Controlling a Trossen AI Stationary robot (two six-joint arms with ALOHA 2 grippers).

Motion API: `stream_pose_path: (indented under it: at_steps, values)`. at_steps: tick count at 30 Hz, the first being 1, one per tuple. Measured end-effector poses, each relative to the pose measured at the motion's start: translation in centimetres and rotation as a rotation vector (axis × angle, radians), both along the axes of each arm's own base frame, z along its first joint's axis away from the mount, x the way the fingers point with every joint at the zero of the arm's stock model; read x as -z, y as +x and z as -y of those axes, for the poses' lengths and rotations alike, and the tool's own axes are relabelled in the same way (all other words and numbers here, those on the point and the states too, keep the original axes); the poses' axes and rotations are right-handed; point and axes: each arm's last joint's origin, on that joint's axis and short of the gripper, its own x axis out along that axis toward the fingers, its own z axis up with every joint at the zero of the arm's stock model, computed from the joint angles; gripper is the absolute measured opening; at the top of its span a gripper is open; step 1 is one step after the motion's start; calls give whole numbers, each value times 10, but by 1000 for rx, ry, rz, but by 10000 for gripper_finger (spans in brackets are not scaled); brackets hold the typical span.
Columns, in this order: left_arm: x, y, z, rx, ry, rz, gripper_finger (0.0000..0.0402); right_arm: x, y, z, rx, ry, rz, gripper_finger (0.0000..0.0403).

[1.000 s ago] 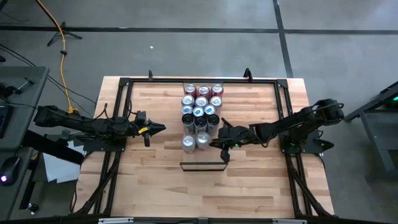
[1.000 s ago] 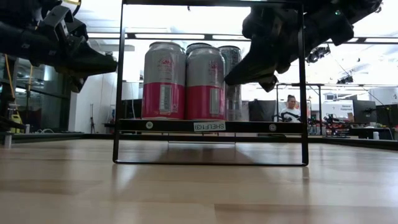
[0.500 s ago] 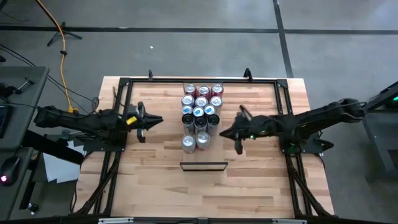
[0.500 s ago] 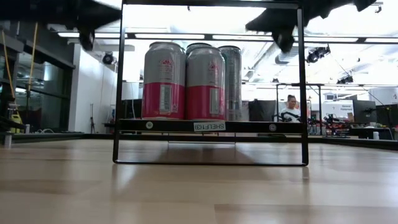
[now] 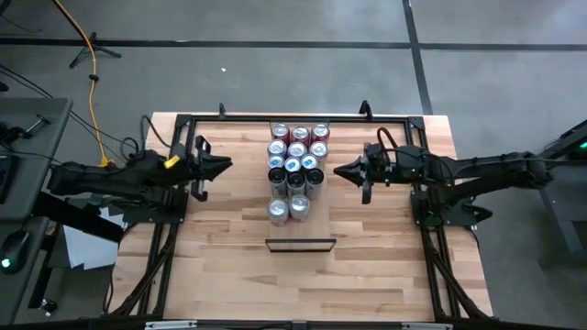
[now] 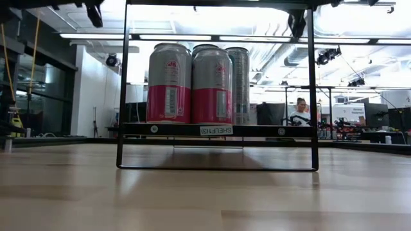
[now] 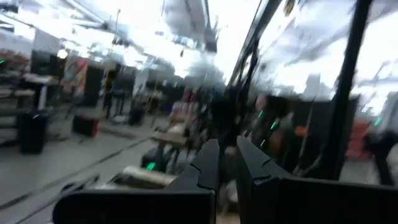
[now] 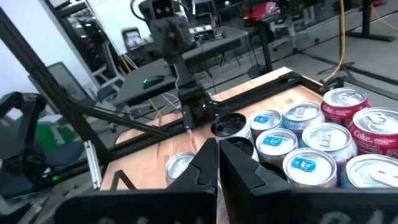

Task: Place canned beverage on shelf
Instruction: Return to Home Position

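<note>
Several cans stand in a tight cluster at the table's middle: red tops at the far end, blue-tabbed and dark ones in front of them, two silver cans nearest. In the low view the pink-and-silver cans show behind a black wire frame whose dark crossbar bears a shelf label; it hides their bases. My left gripper hangs shut, left of the cluster and raised above the table. My right gripper hangs shut to the cluster's right, also raised. Neither holds anything.
The upright wire frame stands near of the cans. Black rails run along the table's far edge and sides. Bare wood lies toward the near edge. A person sits far off in the room.
Both grippers have risen, leaving the low view through its top. My right gripper has drawn back from beside the two silver cans, toward the table's right and far edges. My left gripper has tipped upward. Both stayed shut; the cans have not moved.
</note>
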Motion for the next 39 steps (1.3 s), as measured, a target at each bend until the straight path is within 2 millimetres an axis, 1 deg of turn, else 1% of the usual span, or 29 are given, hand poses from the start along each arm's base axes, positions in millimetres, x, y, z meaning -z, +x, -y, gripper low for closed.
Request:
stream_pose_path:
  at_steps: [3,6,9,15,24,29,32,35,39]
  values:
    - [7,1,-3,-39,60,-60,0,1,1,4,-17,16,-3,0]
    - [6,-5,-7,-76,95,-28,0,1,1,6,-9,29,1,0]
    - [11,-12,-10,-50,93,-3,0,0,1,7,-4,29,2,0]
    - [35,-27,-9,-3,37,44,0,0,1,7,-9,29,2,0]
    - [60,-44,-7,6,21,147,0,0,1,7,-5,57,5,0]
    - [72,-41,-7,38,-21,165,0,0,1,7,0,99,9,0]
    - [78,-39,-8,40,-51,112,0,1,1,7,3,118,9,0]
    - [77,-39,-8,37,-45,127,0,1,1,7,3,117,7,0]
    - [79,-38,-9,12,-62,102,0,1,1,7,4,116,1,0]
